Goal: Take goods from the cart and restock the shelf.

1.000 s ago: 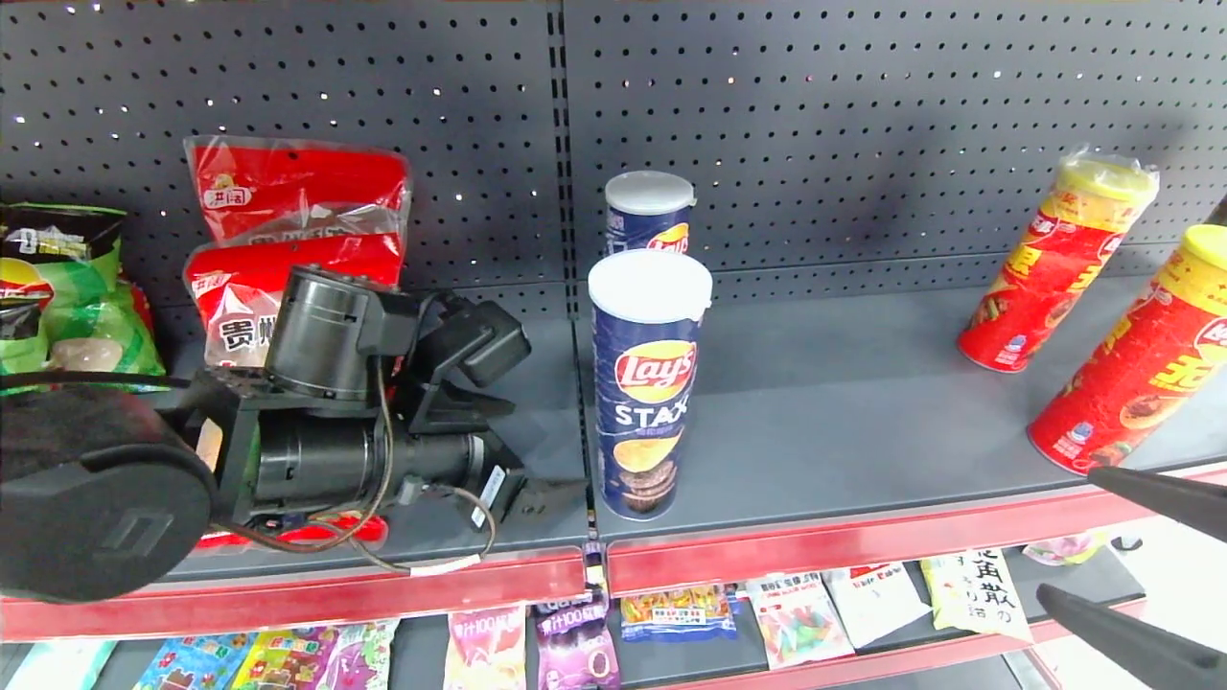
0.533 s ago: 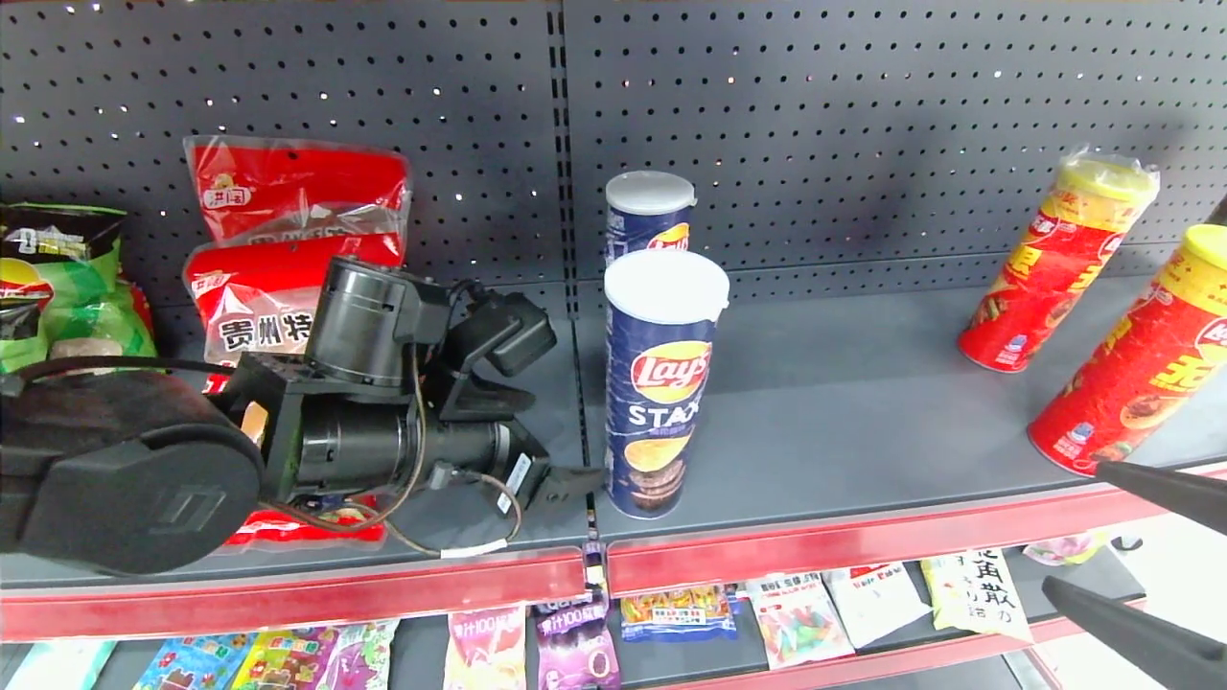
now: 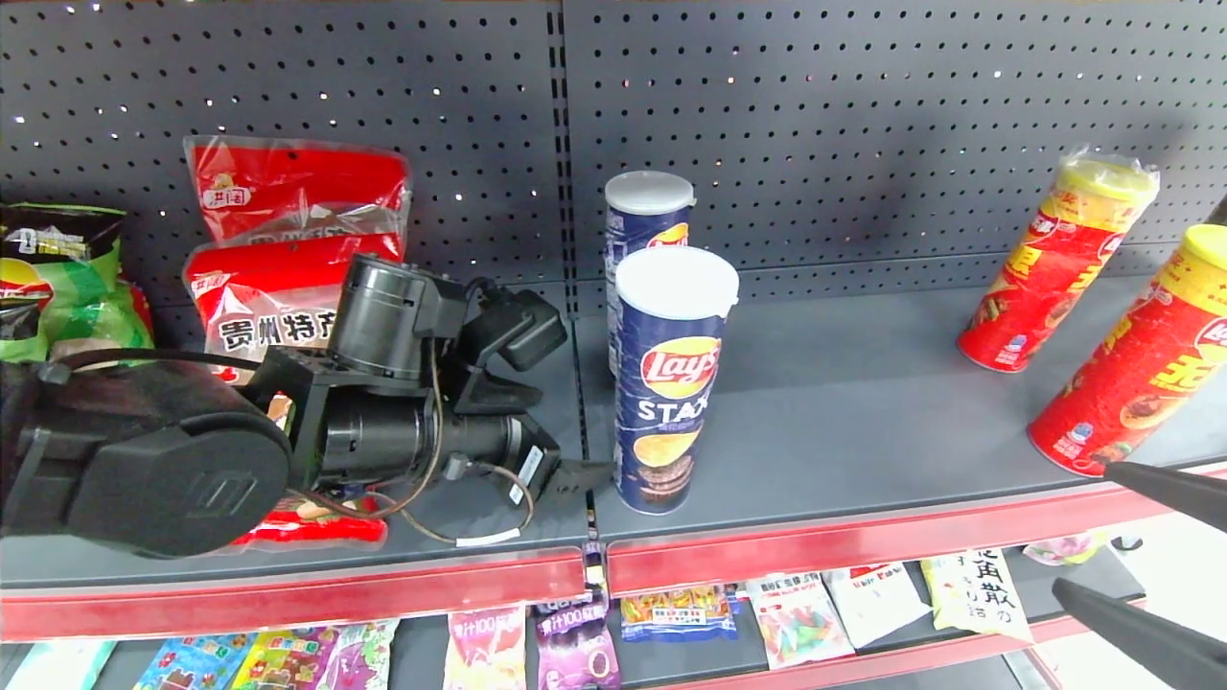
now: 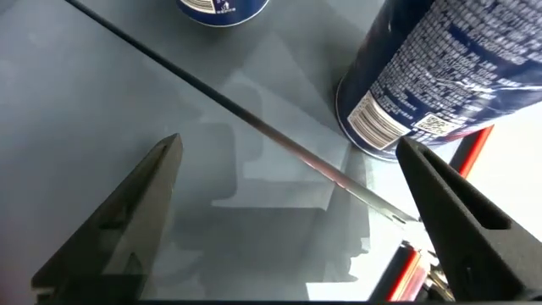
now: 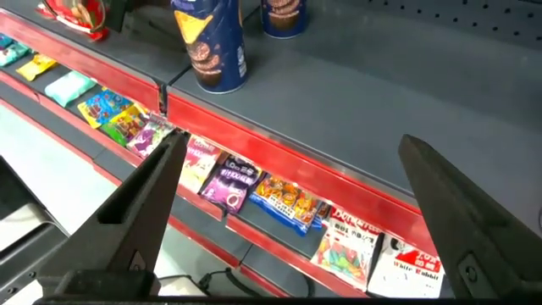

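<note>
A tall blue chip can (image 3: 671,383) with a white lid stands upright near the shelf's front edge, and a second blue can (image 3: 644,216) stands right behind it. My left gripper (image 3: 575,467) lies low on the shelf just left of the front can, open, one fingertip against the can's base. The left wrist view has that gripper (image 4: 290,144) spread wide over bare shelf, with the front can (image 4: 440,68) beside one finger and the rear can (image 4: 220,7) farther off. My right gripper (image 3: 1078,529) hangs open and empty in front of the shelf at the right.
Two red cans with yellow lids (image 3: 1054,264) (image 3: 1141,364) lean at the shelf's right end. Red snack bags (image 3: 288,249) and a green bag (image 3: 67,287) fill the left. The shelf's red front lip (image 3: 815,546) runs across, with small packets (image 3: 796,613) below.
My left gripper has moved right along the shelf, and the front blue can has slid to the right with it, a little out of line with the rear can. The right gripper has barely moved.
</note>
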Robot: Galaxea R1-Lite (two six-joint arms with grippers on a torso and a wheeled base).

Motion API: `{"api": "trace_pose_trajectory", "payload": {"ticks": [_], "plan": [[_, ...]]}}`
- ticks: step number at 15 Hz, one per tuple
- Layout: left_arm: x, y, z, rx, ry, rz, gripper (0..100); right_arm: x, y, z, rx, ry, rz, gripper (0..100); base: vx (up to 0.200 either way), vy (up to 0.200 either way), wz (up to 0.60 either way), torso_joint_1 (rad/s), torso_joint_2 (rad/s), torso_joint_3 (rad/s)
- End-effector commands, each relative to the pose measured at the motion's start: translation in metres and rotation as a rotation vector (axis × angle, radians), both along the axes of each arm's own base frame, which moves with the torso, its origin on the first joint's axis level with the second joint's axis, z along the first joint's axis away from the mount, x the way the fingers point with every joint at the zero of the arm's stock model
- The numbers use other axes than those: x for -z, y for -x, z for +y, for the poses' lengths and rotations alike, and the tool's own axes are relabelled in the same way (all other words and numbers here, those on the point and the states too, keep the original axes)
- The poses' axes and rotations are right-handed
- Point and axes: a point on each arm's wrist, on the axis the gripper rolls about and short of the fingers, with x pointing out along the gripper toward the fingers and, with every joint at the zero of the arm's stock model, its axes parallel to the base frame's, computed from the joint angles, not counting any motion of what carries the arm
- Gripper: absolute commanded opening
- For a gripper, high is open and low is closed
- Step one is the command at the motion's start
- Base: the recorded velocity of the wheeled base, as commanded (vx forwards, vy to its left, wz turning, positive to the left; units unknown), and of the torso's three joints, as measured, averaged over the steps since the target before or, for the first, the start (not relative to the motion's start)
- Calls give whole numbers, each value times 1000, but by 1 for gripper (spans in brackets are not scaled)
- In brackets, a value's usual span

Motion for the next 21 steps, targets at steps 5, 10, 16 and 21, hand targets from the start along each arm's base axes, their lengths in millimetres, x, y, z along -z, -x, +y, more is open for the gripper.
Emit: {"api": "trace_pose_trajectory", "payload": {"ticks": [5,10,16,21], "plan": [[-11,17,13,-24,11,-26,100,15,8,-5,-2,10,17,100,0,0,0,0,0,0],[-27,118,103,-321,55,-137,100,35,45,-31,149,23,19,100,0,0,0,0,0,0],[17,252,185,-914,-1,-63,100,65,104,-52,672,72,38,100,0,0,0,0,0,0],[48,291,176,-1359,2,-31,100,94,119,-46,965,115,132,100,0,0,0,0,0,0]]}}
